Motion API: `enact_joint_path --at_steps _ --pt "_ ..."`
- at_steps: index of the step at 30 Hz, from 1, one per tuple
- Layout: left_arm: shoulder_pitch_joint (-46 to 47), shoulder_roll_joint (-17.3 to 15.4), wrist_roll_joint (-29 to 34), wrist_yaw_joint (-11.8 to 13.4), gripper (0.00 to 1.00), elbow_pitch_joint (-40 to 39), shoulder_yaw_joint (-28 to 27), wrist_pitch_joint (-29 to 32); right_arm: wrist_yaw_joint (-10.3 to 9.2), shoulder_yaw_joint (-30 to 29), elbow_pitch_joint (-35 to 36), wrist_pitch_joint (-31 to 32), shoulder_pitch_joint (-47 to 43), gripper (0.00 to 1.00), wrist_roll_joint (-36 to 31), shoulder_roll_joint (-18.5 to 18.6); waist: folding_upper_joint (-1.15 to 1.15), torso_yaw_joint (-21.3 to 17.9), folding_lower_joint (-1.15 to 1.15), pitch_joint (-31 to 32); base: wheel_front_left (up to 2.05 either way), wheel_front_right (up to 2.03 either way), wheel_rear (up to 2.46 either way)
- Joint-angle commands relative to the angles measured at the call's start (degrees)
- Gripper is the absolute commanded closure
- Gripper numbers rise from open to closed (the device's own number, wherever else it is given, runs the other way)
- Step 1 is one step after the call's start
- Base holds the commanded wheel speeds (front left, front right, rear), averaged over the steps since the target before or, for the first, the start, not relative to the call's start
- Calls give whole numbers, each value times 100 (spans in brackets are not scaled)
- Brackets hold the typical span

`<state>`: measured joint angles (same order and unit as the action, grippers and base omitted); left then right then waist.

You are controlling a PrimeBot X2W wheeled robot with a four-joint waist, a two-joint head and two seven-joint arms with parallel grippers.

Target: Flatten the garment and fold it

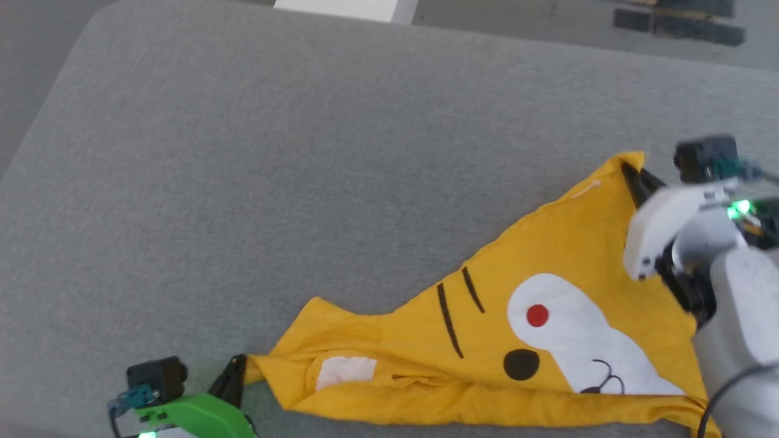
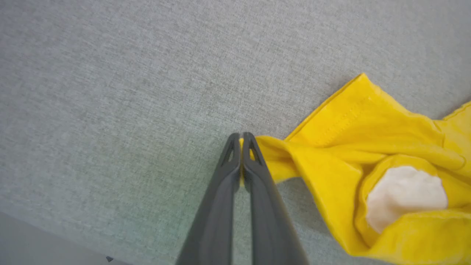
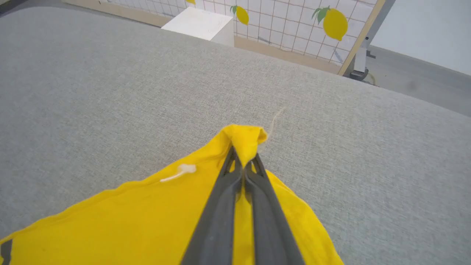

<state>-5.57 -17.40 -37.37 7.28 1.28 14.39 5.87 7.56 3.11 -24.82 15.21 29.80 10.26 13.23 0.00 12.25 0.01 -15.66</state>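
Clamping the garment (image 1: 389, 340) at two opposite corners, fingers pressed together on cloth at both ends.

At the left gripper (image 2: 241, 141): closed on a thin tip of yellow fabric, with only a sliver caught between the fingertips and the rest bunched off to the right of the fingers.

At the right gripper (image 3: 243, 162): closed on a folded corner, with a small tuft standing up past the fingertips and a loose thread (image 3: 274, 119) trailing beyond it.

Between the two grips: lying on the grey padded surface (image 1: 243, 182) as a rough triangle, doubled over along the edge leading away from the left grip, printed face (image 1: 572, 328) upward, a white label (image 1: 345, 370) close to the left grip.

- Expect slip at the left grip first; judged shallow, likely to pull free under a hard sideways stretch.
- Avoid spreading the arms unevenly: likely to drag the whole garment across the grey padded surface rather than open it.
- Watch for two layers caught in the right grip; if so, likely to hold the fold shut on lifting.
- Keep any lift low, to prevent the doubled edge from twisting into a rope.
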Motion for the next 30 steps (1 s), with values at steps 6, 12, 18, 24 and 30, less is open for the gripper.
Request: enact_joint_path --at_steps 6,12,18,24,30 --pt "-74 -196 206 142 100 -317 -226 -391 -8 -518 840 -649 -1106 100 93 -307 0 -633 -1 514 0 0 0" --pt "358 -416 176 1 100 -808 -527 -638 -8 -935 1851 -336 -1595 100 79 -323 0 -892 -1 645 0 0 0" --pt "1579 -817 17 -312 100 -1096 -801 -421 -8 -943 2854 444 -1293 100 61 40 0 -993 -1 626 0 0 0" --pt "3253 -1115 -133 -513 100 -979 -931 -16 -8 -748 3274 1119 -143 100 117 534 0 -1062 -1 260 0 0 0" --pt "5108 -1226 -11 -556 100 -527 -889 213 -8 -531 3099 1613 1410 100 112 795 0 -1119 -1 -382 0 0 0"
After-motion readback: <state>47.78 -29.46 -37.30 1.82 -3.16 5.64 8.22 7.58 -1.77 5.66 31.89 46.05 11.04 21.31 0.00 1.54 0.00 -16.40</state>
